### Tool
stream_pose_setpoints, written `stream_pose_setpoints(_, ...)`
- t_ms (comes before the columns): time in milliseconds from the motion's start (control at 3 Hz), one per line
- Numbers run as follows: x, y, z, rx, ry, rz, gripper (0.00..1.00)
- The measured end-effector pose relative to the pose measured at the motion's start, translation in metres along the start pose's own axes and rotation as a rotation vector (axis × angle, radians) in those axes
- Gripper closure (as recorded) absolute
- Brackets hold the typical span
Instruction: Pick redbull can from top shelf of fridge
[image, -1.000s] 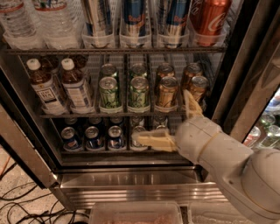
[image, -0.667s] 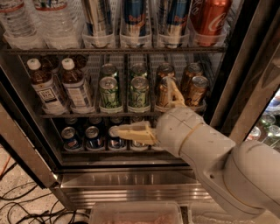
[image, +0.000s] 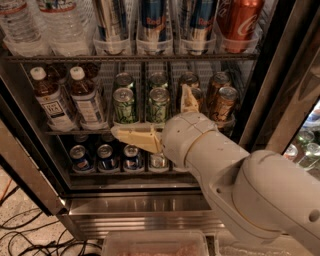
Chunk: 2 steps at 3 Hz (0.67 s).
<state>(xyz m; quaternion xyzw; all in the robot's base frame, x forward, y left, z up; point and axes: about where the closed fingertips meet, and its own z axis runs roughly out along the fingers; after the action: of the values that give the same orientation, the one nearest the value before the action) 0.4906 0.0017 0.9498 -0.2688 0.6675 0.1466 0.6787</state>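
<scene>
End effector (image: 150, 110) sits below the top shelf (image: 75, 58) of the fridge (image: 140, 205) — fingers (image: 132, 137) spread wide, gripping nothing, before the short cans (image: 125, 105) one rack under it. On the top shelf the redbull can (image: 152, 20) stands upright in a clear tray (image: 152, 47) — untouched.

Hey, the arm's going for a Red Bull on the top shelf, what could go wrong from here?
The gripper, open, sits low before the middle rack's green cans; rising, a finger could knock them or catch the top shelf. The redbull cans stand close together beside a Coca-Cola can, so neighbours may get bumped.
</scene>
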Motion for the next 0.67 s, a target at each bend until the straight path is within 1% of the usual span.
stream_pose_setpoints(333, 0.0115, -0.0133, -0.0011, 0.072, 0.037, 0.077, 0.00)
stream_pose_setpoints(667, 0.0114, -0.0133, -0.0011, 0.072, 0.037, 0.077, 0.00)
